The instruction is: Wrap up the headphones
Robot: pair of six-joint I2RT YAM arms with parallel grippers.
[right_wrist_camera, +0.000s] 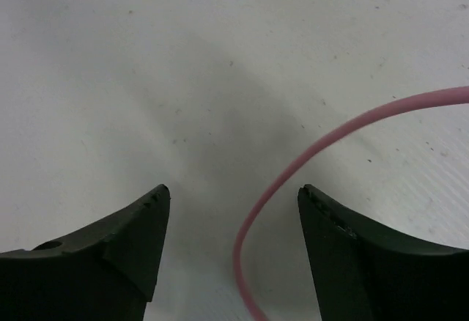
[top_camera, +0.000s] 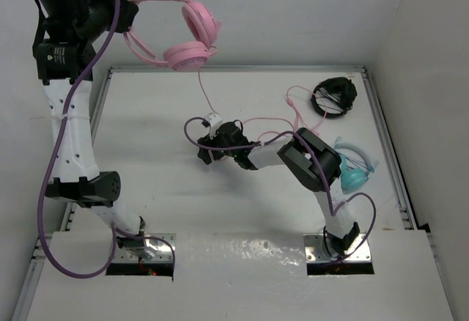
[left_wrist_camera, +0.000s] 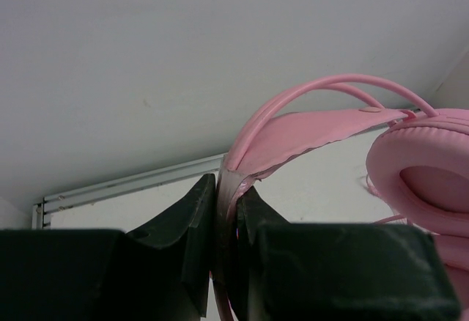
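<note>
The pink headphones [top_camera: 192, 35] hang in the air at the back left, held by the thin headband [left_wrist_camera: 308, 134]. My left gripper [left_wrist_camera: 226, 189] is shut on that band, with one padded earcup [left_wrist_camera: 425, 167] just to its right. From the earcups the thin pink cable [top_camera: 201, 90] drops to the table and runs off to the right. My right gripper [top_camera: 205, 145] is low over the table's middle, open. In the right wrist view a curve of the cable [right_wrist_camera: 322, 141] lies on the table between the fingers, nearer the right fingertip [right_wrist_camera: 311, 200], touching neither.
Black headphones with a coiled cable [top_camera: 334, 97] lie at the back right. A teal pair [top_camera: 353, 168] lies at the right, beside my right arm's elbow. Metal rails [top_camera: 234, 68] edge the table, and white walls stand behind and to the right.
</note>
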